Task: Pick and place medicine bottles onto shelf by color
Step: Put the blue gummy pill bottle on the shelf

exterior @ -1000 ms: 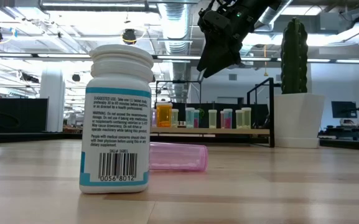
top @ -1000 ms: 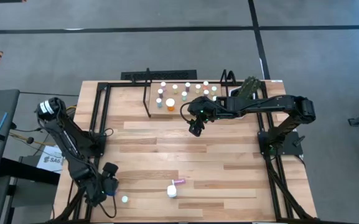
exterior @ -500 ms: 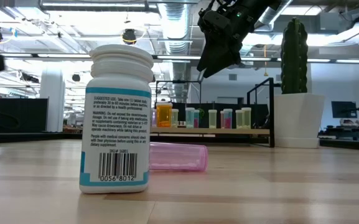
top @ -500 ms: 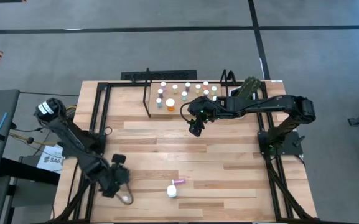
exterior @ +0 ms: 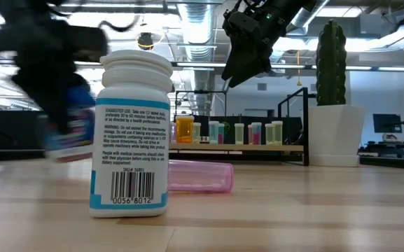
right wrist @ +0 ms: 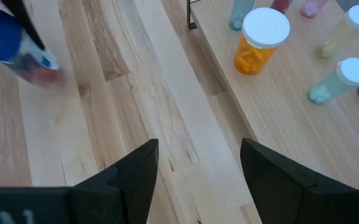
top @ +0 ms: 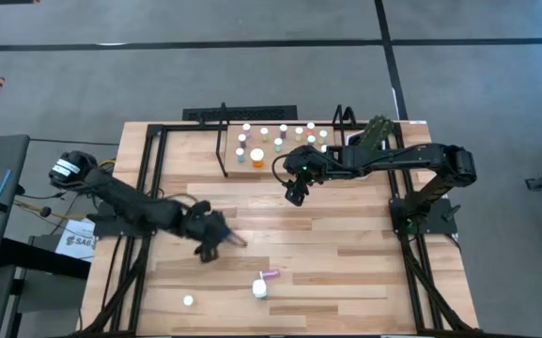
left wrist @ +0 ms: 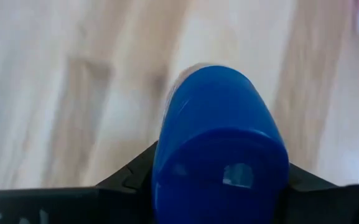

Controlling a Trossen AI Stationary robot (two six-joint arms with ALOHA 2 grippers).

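Left gripper (top: 216, 238) pinches blue bottle (left wrist: 219, 146) above mid-table. White bottle (top: 259, 289) and pink vial (top: 270, 274) lie near the front edge. Right gripper (right wrist: 198, 171), fingers spread, hovers before shelf (top: 294, 158); low and high views show cactus (exterior: 330, 63).

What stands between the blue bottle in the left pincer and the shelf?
The right pincer hangs open just in front of the shelf, roughly on the line from the left pincer and its blue bottle. Otherwise only bare table.
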